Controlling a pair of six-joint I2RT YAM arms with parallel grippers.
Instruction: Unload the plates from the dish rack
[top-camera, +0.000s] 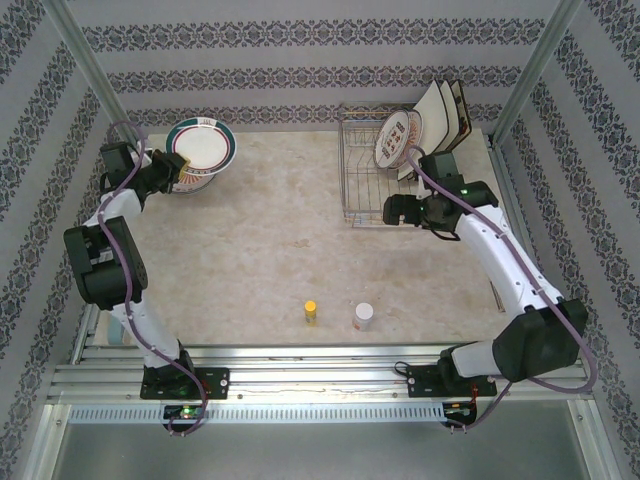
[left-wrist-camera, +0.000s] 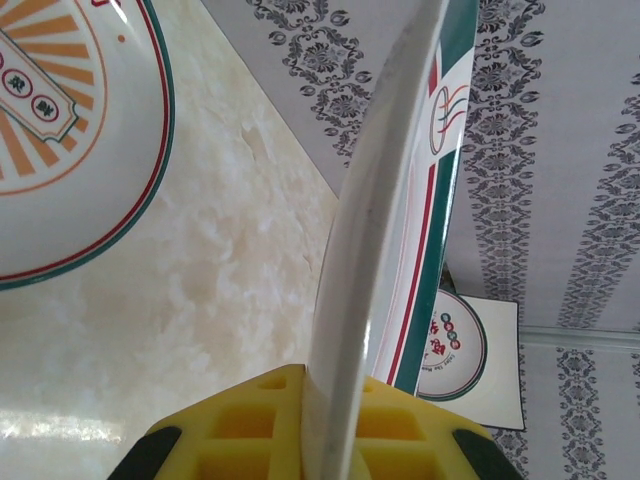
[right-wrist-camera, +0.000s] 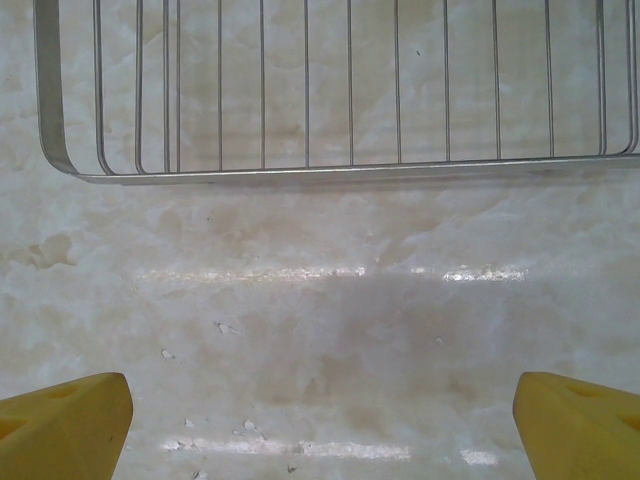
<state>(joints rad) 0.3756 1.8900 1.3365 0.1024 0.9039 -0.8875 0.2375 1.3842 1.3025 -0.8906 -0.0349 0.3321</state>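
White round plate (top-camera: 203, 146) pinched on edge in the left gripper (top-camera: 176, 170), far left of the table (top-camera: 270, 240).
Yellow fingers (left-wrist-camera: 250, 430) of that claw are clenched on the plate's rim, and the plate stands tilted just above a 2nd round plate (left-wrist-camera: 60, 150) with orange rays, which lies flat on the marble top. Across the table, the right gripper (top-camera: 392, 211) hangs released, its 2 yellow pads wide apart, just beside the near-left corner of the dish rack (top-camera: 360, 180), touching nothing. 1 round patterned plate (top-camera: 398, 138) stands upright in the rack's slots at the far right, with square cream plates (top-camera: 440, 112) leaning behind it. Near the front edge stand 2 small bottles, 1 yellow-capped (top-camera: 311, 312) and 1 white-capped (top-camera: 363, 316), close together.
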